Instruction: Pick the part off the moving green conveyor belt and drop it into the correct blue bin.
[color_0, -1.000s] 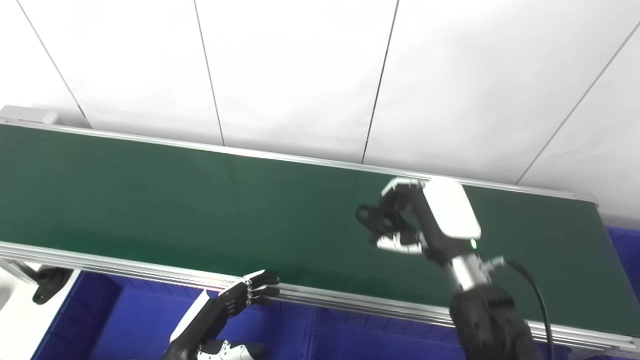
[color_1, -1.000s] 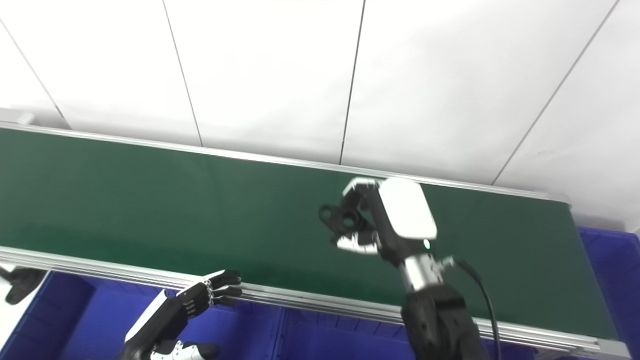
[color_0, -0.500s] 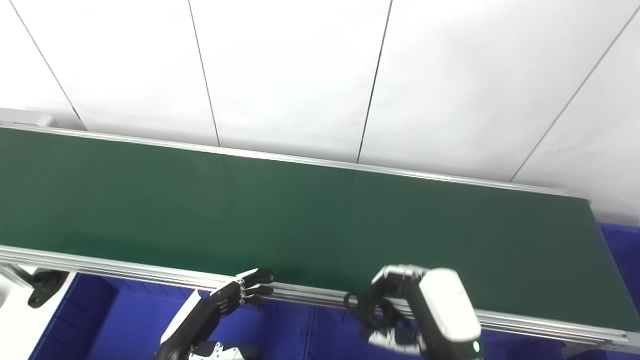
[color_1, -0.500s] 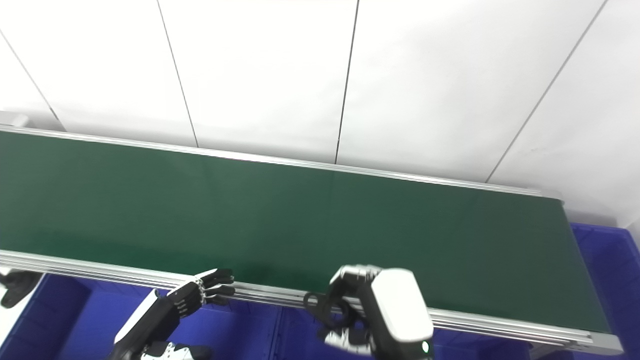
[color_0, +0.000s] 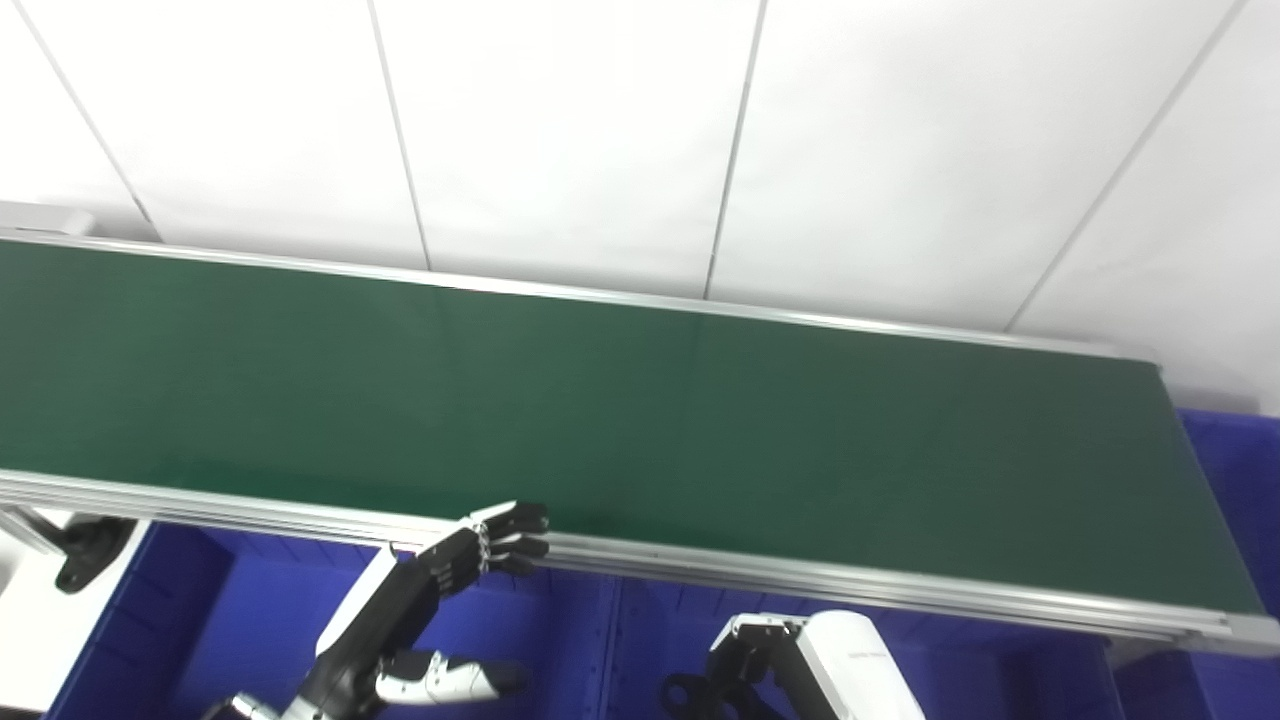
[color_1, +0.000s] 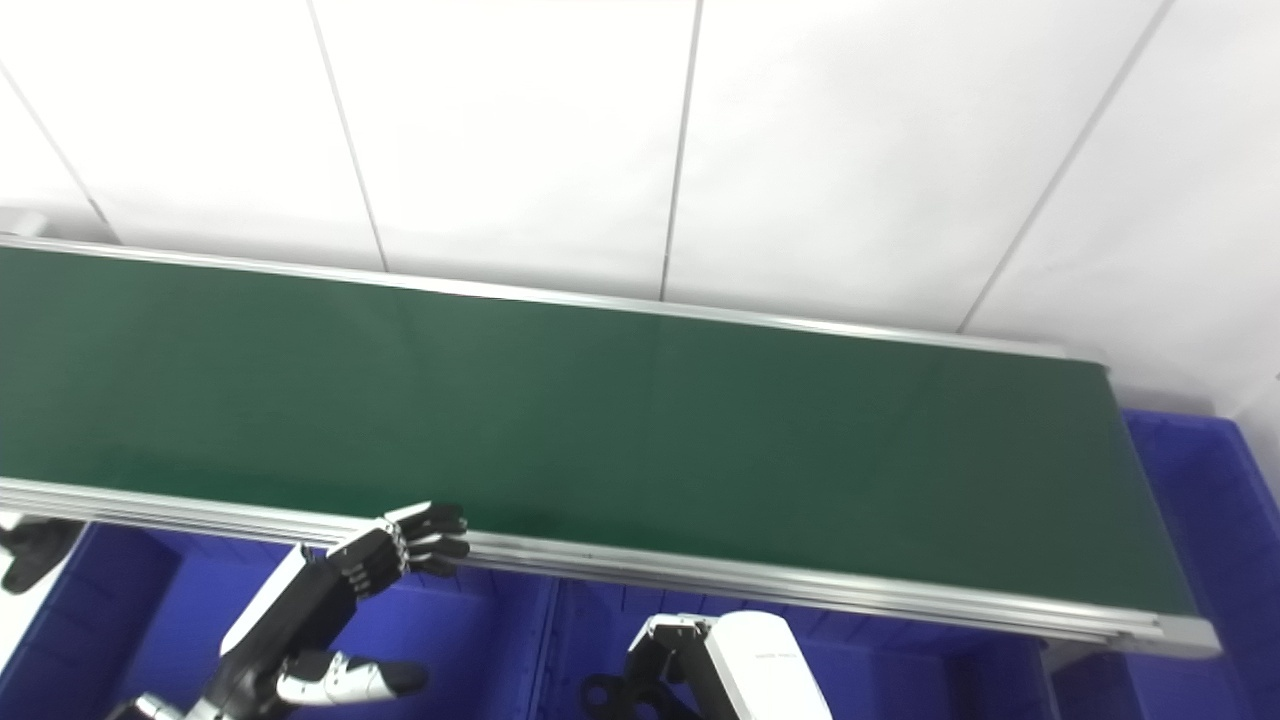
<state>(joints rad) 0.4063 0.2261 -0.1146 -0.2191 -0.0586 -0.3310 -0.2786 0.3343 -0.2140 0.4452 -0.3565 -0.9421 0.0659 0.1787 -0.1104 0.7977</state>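
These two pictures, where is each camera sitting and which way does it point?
Left eye view: on the robot's head, looking down over the green conveyor belt toward the white wall; both arms enter from below, left robot hand by the belt's near rail.
Right eye view: beside it, facing the same way; right robot hand holds a black part.
Both share the belt, blue bins and both hands.
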